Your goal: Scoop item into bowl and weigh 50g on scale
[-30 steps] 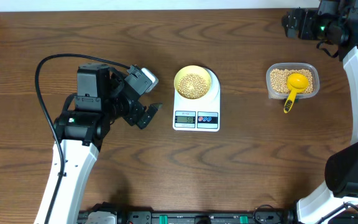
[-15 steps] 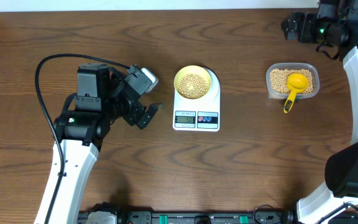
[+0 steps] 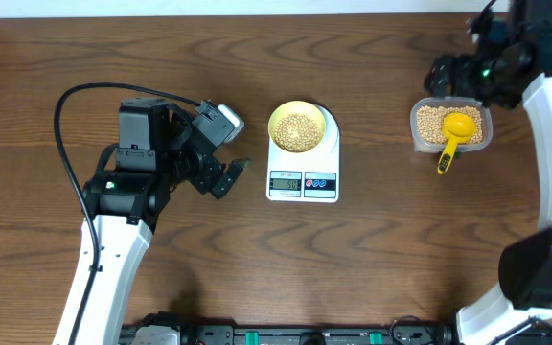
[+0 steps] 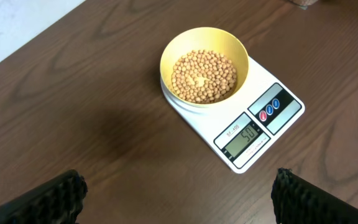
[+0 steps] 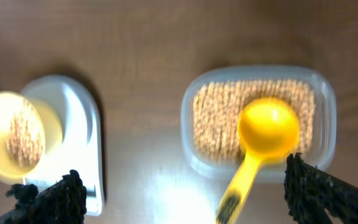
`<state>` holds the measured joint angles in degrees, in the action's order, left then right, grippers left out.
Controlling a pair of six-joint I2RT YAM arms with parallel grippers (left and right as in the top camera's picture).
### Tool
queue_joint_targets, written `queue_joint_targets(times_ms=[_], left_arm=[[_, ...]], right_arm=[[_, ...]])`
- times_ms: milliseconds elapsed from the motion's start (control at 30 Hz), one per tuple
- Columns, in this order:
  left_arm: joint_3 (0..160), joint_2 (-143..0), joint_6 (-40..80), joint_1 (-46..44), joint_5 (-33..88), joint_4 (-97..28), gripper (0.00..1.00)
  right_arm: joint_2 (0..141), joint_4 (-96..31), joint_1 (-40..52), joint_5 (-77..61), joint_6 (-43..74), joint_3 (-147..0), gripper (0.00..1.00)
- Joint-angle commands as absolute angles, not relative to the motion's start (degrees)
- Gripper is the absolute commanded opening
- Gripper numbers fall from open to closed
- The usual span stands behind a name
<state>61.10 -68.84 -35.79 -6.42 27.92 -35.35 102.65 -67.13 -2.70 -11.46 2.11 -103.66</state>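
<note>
Beans point(image 3: 300, 130) lie heaped in the small pale-yellow bowl point(image 3: 274, 117), which sits on the far end of the white scale point(image 3: 303, 196) and covers most of its platform. Nearest, to the left of the scale, the left arm point(image 3: 132, 182) reaches over the brown bench point(image 3: 381, 268) with a black cable point(image 3: 63, 105) looping above it. Its jaws point toward the scale and stand wide apart with nothing between them. The black fingertips point(image 4: 45, 199) show at the lower corners of the left wrist view, clear of the scale. On the scale's near end are the grey display point(image 4: 247, 137), whose digits look like 50, and three small buttons point(image 4: 271, 109) beside it. Well to the right of the scale, level with the bowl, a clear plastic tub point(image 3: 417, 117) holds more beans. A bright yellow scoop point(image 3: 459, 126) rests in it, cup on the beans and handle sticking out over the tub's near rim. Farthest, beyond the tub and right of the scale, the right arm point(image 3: 492, 67) hangs above the bench. Its jaws are also spread wide and grip nothing, with the fingertips point(image 5: 51, 199) at the lower corners of the blurred right wrist view.
</note>
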Motion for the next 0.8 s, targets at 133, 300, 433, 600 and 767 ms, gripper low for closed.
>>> queue_joint_targets(times_ms=[133,300,433,600,767], left_arm=[[60.4,-68.6,-35.1,-6.1,27.5,-35.2,0.97],[60.4,-68.6,-35.1,-6.1,27.5,-35.2,0.97],[60.4,-68.6,-35.1,-6.1,27.5,-35.2,0.97],[60.4,-68.6,-35.1,-6.1,27.5,-35.2,0.97],[60.4,-68.6,-35.1,-6.1,27.5,-35.2,0.97]], right_arm=[[84.9,-74.6,5.5,-2.9,-2.0,-103.0,0.99],[71.0,-68.5,4.5,-3.0,-10.7,-93.7,0.99],[58.0,-56.2,1.4,-3.4,-11.9,-80.1,0.99],[44.1,-41.0,-2.3,-3.7,-11.9,-62.8,0.99],[33.5,-27.4,-2.7,-5.1,-11.9,-46.7,0.99]])
